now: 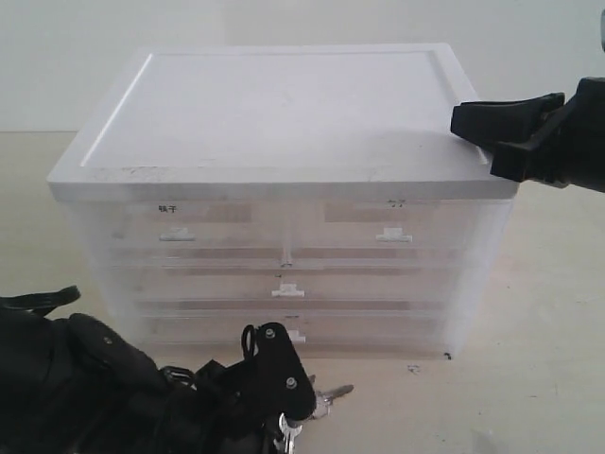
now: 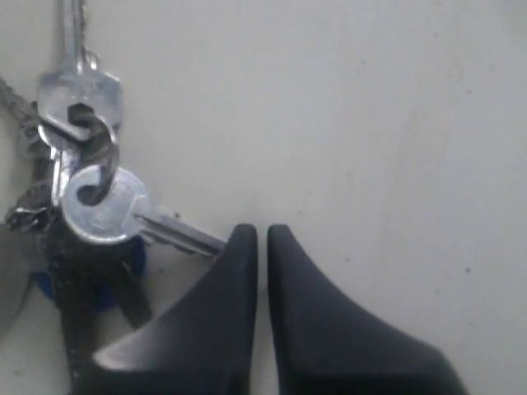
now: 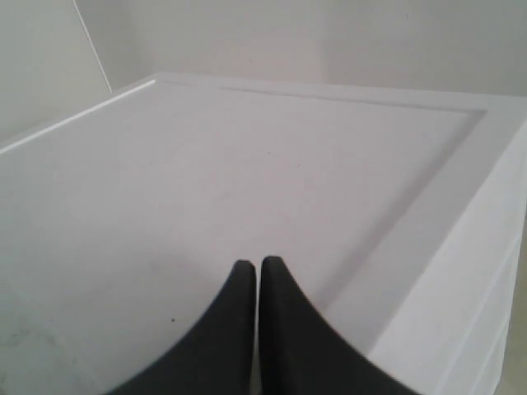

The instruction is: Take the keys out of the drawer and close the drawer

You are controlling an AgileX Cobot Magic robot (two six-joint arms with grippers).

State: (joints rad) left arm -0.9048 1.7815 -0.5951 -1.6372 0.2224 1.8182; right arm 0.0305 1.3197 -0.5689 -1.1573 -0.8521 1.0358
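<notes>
Keys (image 2: 97,206) lay on the table (image 2: 370,115) just beside my left gripper (image 2: 262,233), clenched empty, so a careless pull-back could've snagged and dragged them; right gripper (image 3: 258,267) clenched too.

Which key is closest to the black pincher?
The round-headed key lying sideways: its blade points right at the closed left gripper. The other silver key sits farther off, with its blade pointing away.

exterior faces cabinet (image 1: 284,113) front — left wrist view close, downward; right shares top.
</notes>
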